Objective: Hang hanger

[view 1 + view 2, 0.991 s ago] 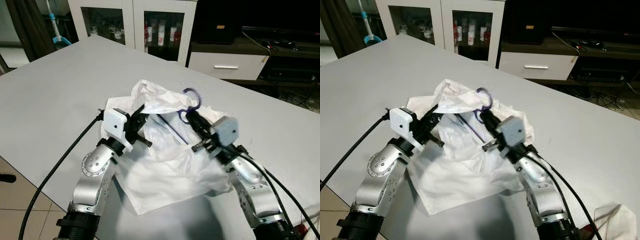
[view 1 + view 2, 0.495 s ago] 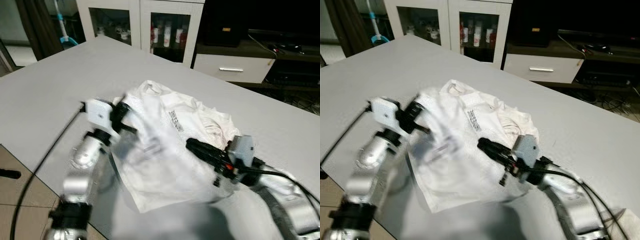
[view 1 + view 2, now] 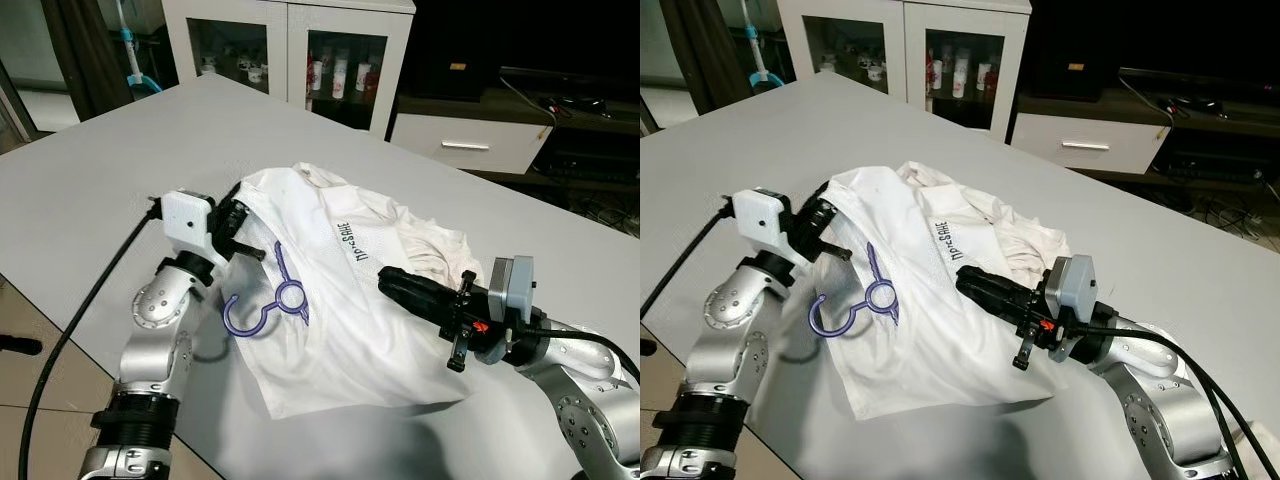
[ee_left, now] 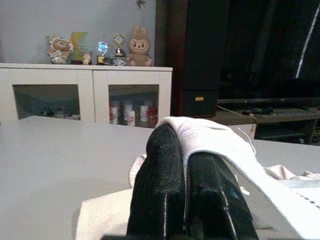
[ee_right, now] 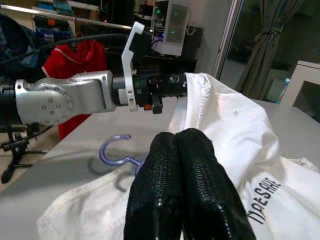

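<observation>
We find the light, stiff purple hanger (image 3: 268, 300) lying on the limp white shirt (image 3: 350, 300) on the table (image 3: 120, 150), best taken by its hook, while our left gripper (image 3: 238, 215) pinches shirt cloth and our right gripper (image 3: 392, 282) is clenched empty.

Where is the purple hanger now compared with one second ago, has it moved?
Yes. The purple hanger was near the shirt's far edge by the right tool; now it lies on the near left part, below the left tool.

Head views look down at the table (image 3: 90, 160); wrist views skim low along their fingers (image 4: 165, 165).
</observation>
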{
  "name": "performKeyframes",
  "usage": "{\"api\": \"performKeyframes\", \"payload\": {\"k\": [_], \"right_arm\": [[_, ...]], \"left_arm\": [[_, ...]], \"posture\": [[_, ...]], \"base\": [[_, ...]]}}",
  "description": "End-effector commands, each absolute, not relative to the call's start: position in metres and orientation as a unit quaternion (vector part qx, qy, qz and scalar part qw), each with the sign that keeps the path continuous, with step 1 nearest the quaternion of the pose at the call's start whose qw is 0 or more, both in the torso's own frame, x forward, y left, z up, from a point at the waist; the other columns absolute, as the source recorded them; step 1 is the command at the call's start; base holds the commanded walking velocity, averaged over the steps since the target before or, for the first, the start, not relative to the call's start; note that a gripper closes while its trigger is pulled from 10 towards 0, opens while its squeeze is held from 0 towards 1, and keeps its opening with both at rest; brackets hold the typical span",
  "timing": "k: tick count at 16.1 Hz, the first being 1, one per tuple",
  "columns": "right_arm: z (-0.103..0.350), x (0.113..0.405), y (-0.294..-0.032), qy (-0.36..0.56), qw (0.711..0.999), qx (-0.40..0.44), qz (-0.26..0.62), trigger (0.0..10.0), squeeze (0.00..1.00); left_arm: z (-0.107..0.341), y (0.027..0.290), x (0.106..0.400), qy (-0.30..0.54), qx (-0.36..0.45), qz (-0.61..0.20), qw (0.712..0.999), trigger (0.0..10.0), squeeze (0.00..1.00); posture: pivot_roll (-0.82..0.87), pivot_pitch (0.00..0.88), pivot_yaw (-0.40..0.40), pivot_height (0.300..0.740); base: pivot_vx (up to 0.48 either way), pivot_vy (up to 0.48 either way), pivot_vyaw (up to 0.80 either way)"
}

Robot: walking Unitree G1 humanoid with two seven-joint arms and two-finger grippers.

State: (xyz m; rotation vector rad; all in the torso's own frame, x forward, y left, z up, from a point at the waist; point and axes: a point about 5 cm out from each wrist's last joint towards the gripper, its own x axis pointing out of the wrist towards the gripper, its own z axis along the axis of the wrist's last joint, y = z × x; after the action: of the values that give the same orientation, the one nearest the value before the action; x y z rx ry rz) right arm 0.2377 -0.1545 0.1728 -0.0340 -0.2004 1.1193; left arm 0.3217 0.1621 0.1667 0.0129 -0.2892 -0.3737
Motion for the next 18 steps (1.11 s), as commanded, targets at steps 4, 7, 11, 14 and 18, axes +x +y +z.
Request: {"api": "performKeyframes", "payload": {"k": [4, 7, 11, 14, 18], "right_arm": [[0.173, 0.246, -0.15, -0.098, 0.862, -0.072, 0.493, 3.6, 0.0], [0.137, 0.244, -0.122, -0.038, 0.865, -0.106, 0.488, 10.0, 0.0], [0.114, 0.252, -0.107, 0.03, 0.855, -0.152, 0.495, 10.0, 0.0], [0.098, 0.256, -0.111, 0.082, 0.842, -0.194, 0.497, 10.0, 0.0], [0.082, 0.262, -0.126, 0.152, 0.843, -0.243, 0.455, 10.0, 0.0]], "left_arm": [[0.159, 0.145, 0.316, -0.127, 0.0, -0.232, 0.964, 0.0, 0.0], [0.155, 0.135, 0.313, -0.124, -0.009, -0.242, 0.962, 0.0, 0.0], [0.151, 0.136, 0.311, -0.115, -0.003, -0.246, 0.962, 0.0, 0.0], [0.147, 0.144, 0.309, -0.107, -0.001, -0.231, 0.967, 0.0, 0.0], [0.139, 0.152, 0.301, -0.095, 0.004, -0.215, 0.972, 0.0, 0.0]], "posture": [[0.05, 0.031, -0.053, 0.74], [0.04, 0.037, -0.047, 0.74], [0.04, 0.04, -0.051, 0.74], [0.05, 0.043, -0.056, 0.74], [0.07, 0.044, -0.064, 0.74]], "base": [[0.0, 0.0, 0.0], [0.0, 0.0, 0.0], [0.0, 0.0, 0.0], [0.0, 0.0, 0.0], [0.0, 0.0, 0.0]]}}
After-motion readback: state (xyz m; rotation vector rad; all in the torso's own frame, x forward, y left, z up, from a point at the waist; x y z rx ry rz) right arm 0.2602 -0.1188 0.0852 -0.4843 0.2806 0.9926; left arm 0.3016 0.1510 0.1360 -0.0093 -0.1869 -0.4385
